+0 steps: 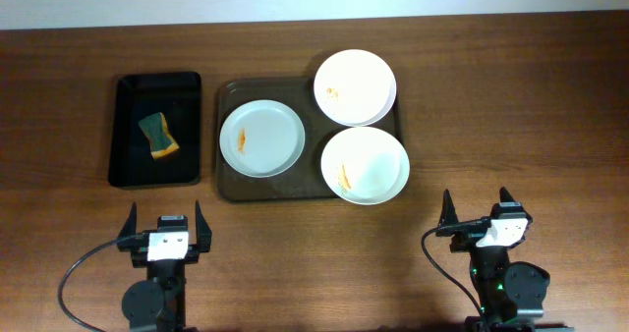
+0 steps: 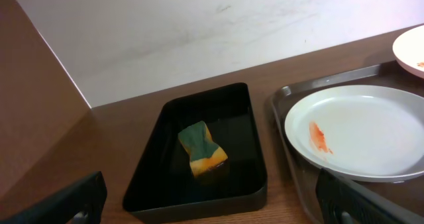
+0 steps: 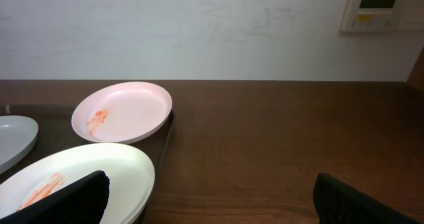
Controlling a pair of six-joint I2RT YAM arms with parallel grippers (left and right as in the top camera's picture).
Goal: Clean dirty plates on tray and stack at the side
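A: Jaws first: left jaws spread wide, nothing between them, over the desk (image 1: 79, 204) at its near edge. And the right jaws?
B: Same. Wide apart, empty, near edge, right side. Both well short of the dark brown tray (image 1: 228, 189).
A: Nearest plate?
B: That's the right-hand plate (image 1: 365, 165). Orange smear on its left part. It overhangs the tray's near right corner.
A: Then the left plate (image 1: 261, 138), inside the tray's left half, faint orange streak left of centre.
B: Beyond, the far plate (image 1: 355, 86) at the far right corner, rim out over the tray's edge, small smear on its left. Just beside the right-hand plate; whether they touch, cannot tell.
A: Left of the tray: a black tray (image 1: 128, 170), with a green-and-yellow sponge (image 1: 159, 138) in it.
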